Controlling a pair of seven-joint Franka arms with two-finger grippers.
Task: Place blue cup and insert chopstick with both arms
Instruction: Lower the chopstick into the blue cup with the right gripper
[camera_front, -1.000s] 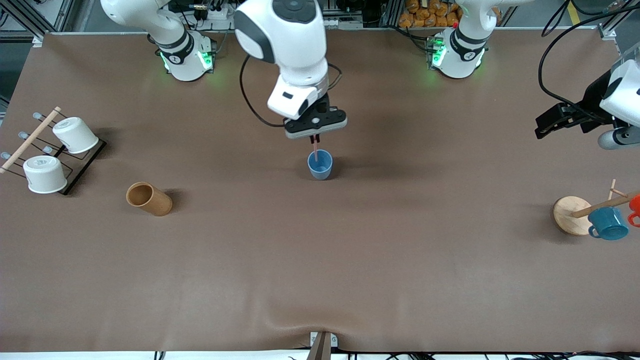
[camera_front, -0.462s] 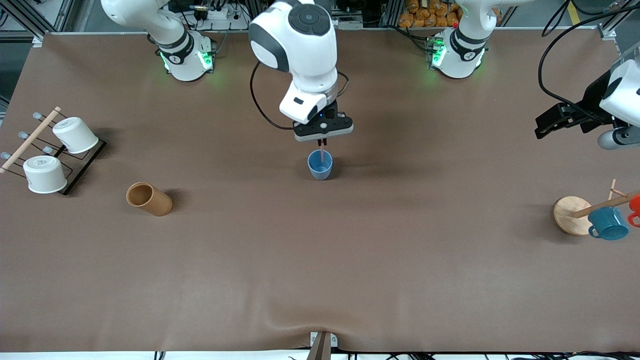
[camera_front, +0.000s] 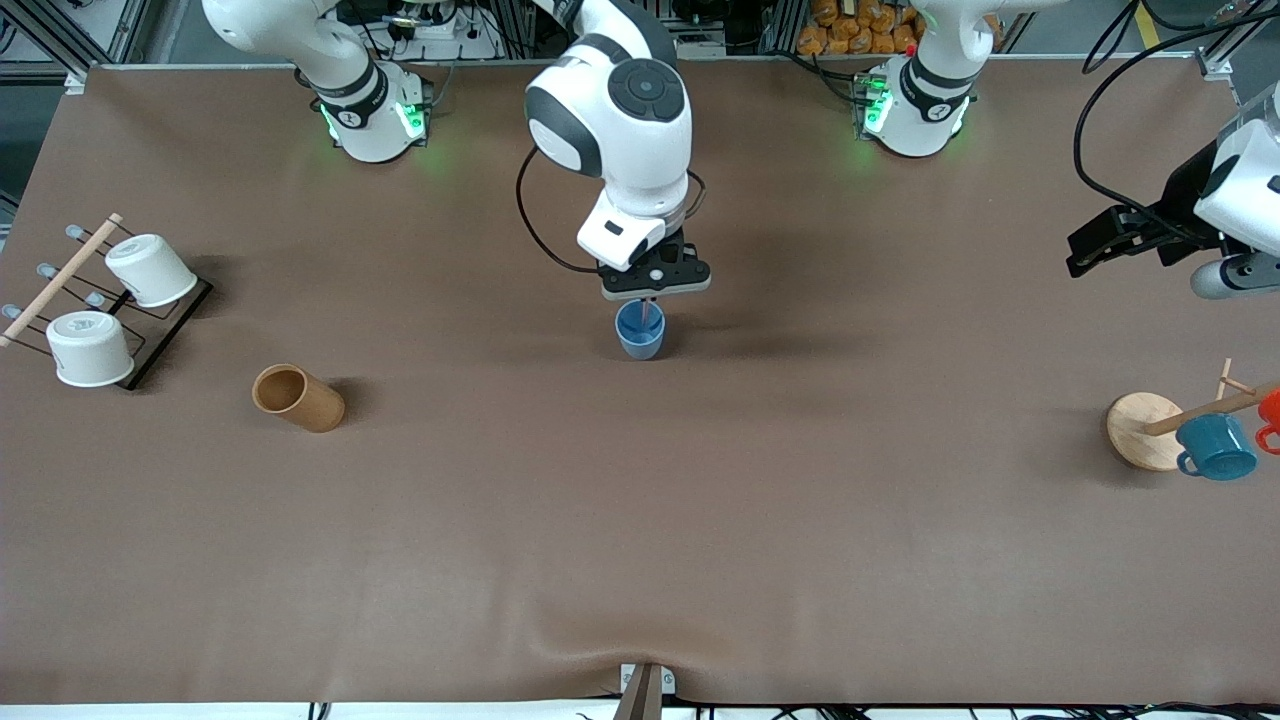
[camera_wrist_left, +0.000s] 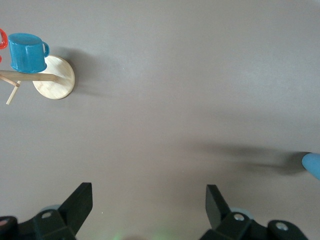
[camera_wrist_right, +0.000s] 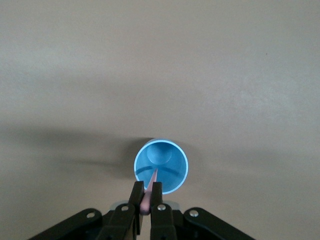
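The blue cup (camera_front: 640, 333) stands upright in the middle of the table and shows from above in the right wrist view (camera_wrist_right: 172, 162). My right gripper (camera_front: 651, 299) is just above its rim, shut on the pale pink chopstick (camera_front: 649, 313), whose lower end reaches down inside the cup. The chopstick (camera_wrist_right: 150, 186) shows between the shut fingers in the right wrist view. My left gripper (camera_front: 1082, 258) is open and empty, waiting in the air at the left arm's end of the table, and shows in the left wrist view (camera_wrist_left: 149, 200). An edge of the blue cup (camera_wrist_left: 313, 164) shows there.
A brown wooden cup (camera_front: 297, 397) stands upright toward the right arm's end. A rack with two white cups (camera_front: 100, 310) stands at that end. A mug tree (camera_front: 1150, 430) with a teal mug (camera_front: 1216, 446) stands at the left arm's end, also in the left wrist view (camera_wrist_left: 52, 80).
My right gripper has come down over the blue cup with the chopstick, and the stick's tip has gone into the cup. The left arm has not moved.
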